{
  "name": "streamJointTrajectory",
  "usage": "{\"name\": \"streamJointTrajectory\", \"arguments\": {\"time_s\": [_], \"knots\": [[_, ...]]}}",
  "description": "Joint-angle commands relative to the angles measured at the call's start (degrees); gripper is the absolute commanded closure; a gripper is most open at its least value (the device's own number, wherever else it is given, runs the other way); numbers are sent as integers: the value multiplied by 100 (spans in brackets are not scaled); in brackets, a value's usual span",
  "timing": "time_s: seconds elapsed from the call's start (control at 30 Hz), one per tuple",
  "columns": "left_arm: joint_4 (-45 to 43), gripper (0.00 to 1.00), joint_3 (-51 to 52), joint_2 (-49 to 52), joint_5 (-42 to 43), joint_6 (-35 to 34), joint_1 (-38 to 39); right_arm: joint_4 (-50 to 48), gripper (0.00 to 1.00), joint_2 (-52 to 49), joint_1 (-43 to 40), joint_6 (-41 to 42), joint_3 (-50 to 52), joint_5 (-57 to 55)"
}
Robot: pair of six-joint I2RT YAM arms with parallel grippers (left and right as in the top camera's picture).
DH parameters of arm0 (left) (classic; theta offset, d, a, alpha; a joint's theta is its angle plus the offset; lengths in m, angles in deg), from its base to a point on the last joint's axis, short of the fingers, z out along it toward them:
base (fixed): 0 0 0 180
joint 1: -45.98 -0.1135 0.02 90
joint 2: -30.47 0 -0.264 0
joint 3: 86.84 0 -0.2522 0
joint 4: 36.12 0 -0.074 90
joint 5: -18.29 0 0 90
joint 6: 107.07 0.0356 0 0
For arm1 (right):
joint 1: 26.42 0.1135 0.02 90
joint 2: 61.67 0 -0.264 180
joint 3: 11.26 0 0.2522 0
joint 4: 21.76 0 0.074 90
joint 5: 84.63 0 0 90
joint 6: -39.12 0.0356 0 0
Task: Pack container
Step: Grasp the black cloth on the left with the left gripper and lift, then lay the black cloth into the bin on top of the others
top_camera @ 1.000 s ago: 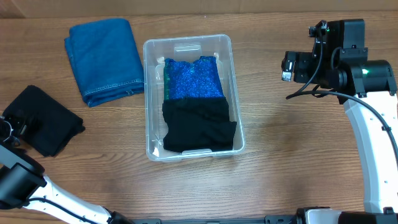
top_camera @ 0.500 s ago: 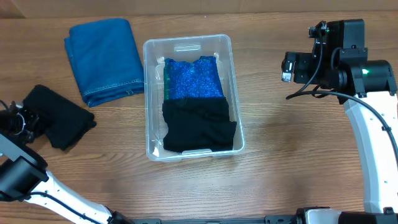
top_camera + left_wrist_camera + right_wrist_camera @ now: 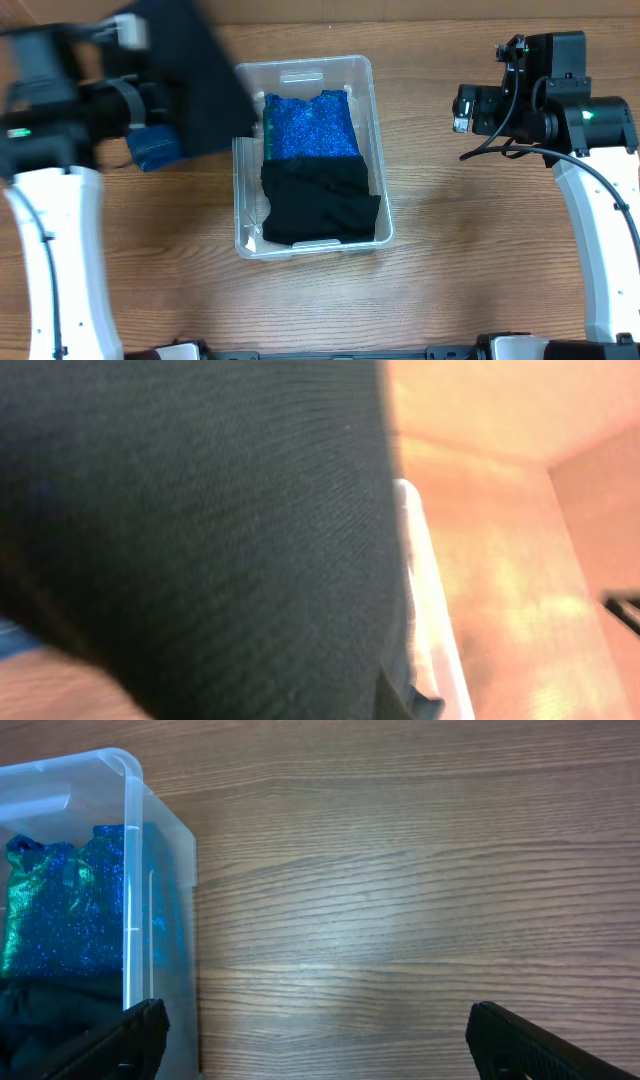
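The clear container (image 3: 370, 90) stands mid-table holding a sparkly blue garment (image 3: 310, 125) and, nearer the front, a black garment (image 3: 320, 205). My left gripper (image 3: 168, 100), blurred with motion, is lifted at the container's far-left corner and is shut on a folded black cloth (image 3: 195, 75). That cloth overhangs the left rim. It also fills the left wrist view (image 3: 200, 530) and hides the fingers there, with the container rim (image 3: 425, 610) beside it. My right gripper (image 3: 318, 1040) hangs open over bare table to the right of the container (image 3: 150, 870), with nothing between its fingers.
A folded blue denim cloth (image 3: 155, 150) lies left of the container, mostly hidden under my left arm and the black cloth. The wooden table (image 3: 480, 250) stretches to the right and front of the container.
My left gripper has shut on the black cloth at the table's left edge and swung it up and right to the container's left rim. The right arm has not moved.
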Motion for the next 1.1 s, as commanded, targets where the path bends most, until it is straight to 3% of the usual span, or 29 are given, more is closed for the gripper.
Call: {"name": "streamJointTrajectory", "arguments": {"time_s": [0.0, 0.13, 0.3, 0.47, 0.5, 0.53, 0.57, 0.67, 0.77, 0.87, 0.9, 0.93, 0.97, 1.0, 1.03, 1.07], "knots": [[-476, 96, -55, 208, -1499, -592, 1609, 0, 0, 35, -7, 4, 13, -7], [-1198, 96, -55, 1064, -2022, -973, 2813, 17, 0, 35, -7, 4, 13, -4], [-1720, 96, -55, 2074, -1663, -1095, 3191, 15, 0, 35, -7, 4, 13, -7], [-1650, 95, -55, 2531, -1600, -1287, 3270, 11, 0, 35, -7, 4, 13, -7], [-1556, 67, -55, 2603, -1637, -1285, 3259, 13, 0, 35, -7, 4, 13, -7], [-1432, 25, -55, 2610, -1740, -1261, 3226, 17, 0, 35, -7, 2, 13, -7], [-1239, 0, -55, 2603, -2004, -1266, 3178, 22, 0, 35, -7, 2, 13, -7], [-295, 0, -61, 2332, -3738, -1930, 2767, 22, 0, 35, -7, 4, 13, -7], [-476, 0, -61, 1891, -3423, -1937, 2315, 13, 0, 35, -7, 4, 13, -7], [-984, 0, -61, 1683, -3298, -1576, 2387, 17, 0, 35, -7, 4, 13, -4], [-1134, 7, -61, 1683, -3178, -1381, 2459, 17, 0, 35, -7, 4, 13, -7], [-1368, 20, -61, 1687, -2983, -1023, 2590, 15, 0, 35, -7, 4, 13, -7], [-1585, 42, -61, 1692, -2942, -713, 2728, 17, 0, 35, -7, 4, 13, -7], [-1816, 75, -61, 1714, -2975, -426, 2876, 17, 0, 35, -7, 4, 13, -7], [-2022, 90, -61, 1757, -3067, -247, 2983, 17, 0, 35, -7, 4, 13, -7], [-2214, 96, -61, 1834, -3320, -225, 3067, 20, 0, 35, -7, 4, 13, -7]]}}
